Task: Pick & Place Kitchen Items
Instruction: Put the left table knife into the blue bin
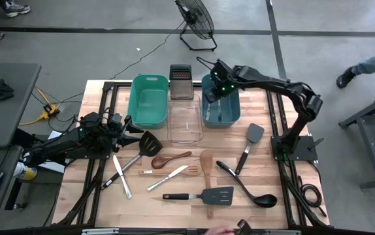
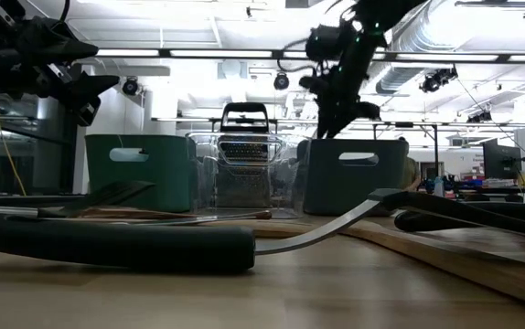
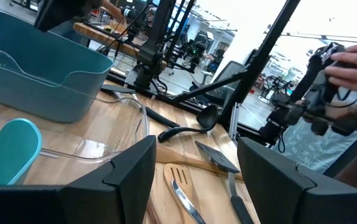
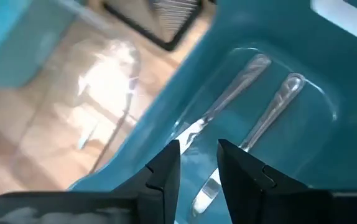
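My right gripper (image 1: 216, 91) (image 4: 198, 148) hangs over the blue tub (image 1: 232, 115) at the far right, pointing steeply down. Its fingers stand slightly apart with nothing between them. Two silver utensils (image 4: 236, 88) (image 4: 273, 115) lie side by side on the tub's floor below it. My left gripper (image 1: 127, 124) (image 3: 194, 155) waits level at the table's left side, open and empty. Several utensils lie flat on the wood: a black slotted turner (image 1: 149, 142), a wooden spoon (image 1: 171, 158), a wooden spatula (image 1: 206, 166), a knife (image 1: 168, 178), a ladle (image 1: 247, 188).
A teal tub (image 1: 148, 100), a clear tub (image 1: 185, 122) and an upright steel grater (image 1: 180, 81) stand in a row left of the blue tub. A grey spatula (image 1: 249, 140) and a black turner (image 1: 207, 195) lie nearer. A person's hand (image 3: 352, 62) shows beyond the near edge.
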Action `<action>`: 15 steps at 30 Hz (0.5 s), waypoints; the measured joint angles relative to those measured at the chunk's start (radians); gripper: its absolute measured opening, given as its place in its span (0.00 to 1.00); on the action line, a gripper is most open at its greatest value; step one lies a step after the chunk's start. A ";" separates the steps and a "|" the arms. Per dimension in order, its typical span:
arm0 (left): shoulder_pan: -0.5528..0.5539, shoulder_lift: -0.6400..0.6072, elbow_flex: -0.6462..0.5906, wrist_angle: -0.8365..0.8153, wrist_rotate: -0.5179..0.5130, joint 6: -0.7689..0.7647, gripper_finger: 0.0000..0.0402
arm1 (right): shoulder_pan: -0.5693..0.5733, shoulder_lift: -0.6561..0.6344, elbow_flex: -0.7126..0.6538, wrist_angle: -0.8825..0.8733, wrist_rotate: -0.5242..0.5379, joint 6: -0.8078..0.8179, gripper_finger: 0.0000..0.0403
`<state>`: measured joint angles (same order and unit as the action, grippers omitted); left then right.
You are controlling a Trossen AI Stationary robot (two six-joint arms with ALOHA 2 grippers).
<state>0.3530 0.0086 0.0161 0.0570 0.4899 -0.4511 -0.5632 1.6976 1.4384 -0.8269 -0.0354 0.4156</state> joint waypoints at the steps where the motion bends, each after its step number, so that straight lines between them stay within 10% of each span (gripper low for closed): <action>1: 0.000 0.000 0.000 0.000 0.000 0.000 0.56 | 0.008 -0.013 0.000 -0.008 -0.006 -0.001 0.24; 15: 0.000 0.000 0.000 0.000 0.000 0.000 0.56 | 0.246 -0.297 -0.197 -0.013 0.112 -0.021 0.24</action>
<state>0.3527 0.0086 0.0162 0.0566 0.4899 -0.4511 -0.3168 1.4005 1.2414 -0.8394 0.0768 0.3950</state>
